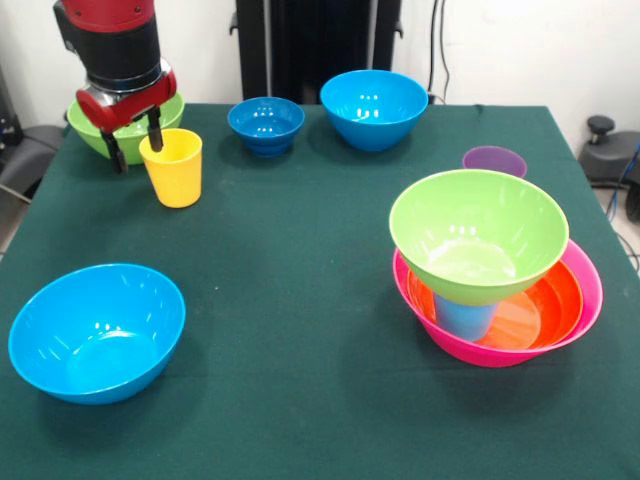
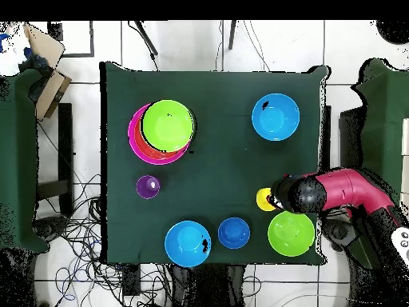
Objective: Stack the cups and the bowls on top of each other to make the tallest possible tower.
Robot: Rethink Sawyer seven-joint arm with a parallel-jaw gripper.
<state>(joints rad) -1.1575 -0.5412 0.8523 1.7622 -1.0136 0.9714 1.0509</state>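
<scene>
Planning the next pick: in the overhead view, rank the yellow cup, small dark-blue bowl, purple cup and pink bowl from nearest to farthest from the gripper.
1. Yellow cup, right at the gripper.
2. Small dark-blue bowl, toward the bottom edge.
3. Purple cup, across the table's middle.
4. Pink bowl, far corner, under the stack.

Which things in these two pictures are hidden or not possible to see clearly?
- Light blue plastic cup: front view, top hidden under the lime green plastic bowl; overhead, fully covered.
- Yellow plastic cup: overhead, partly hidden under the end effector.
- Translucent purple plastic cup: front view, only the rim shows behind the green bowl.
</scene>
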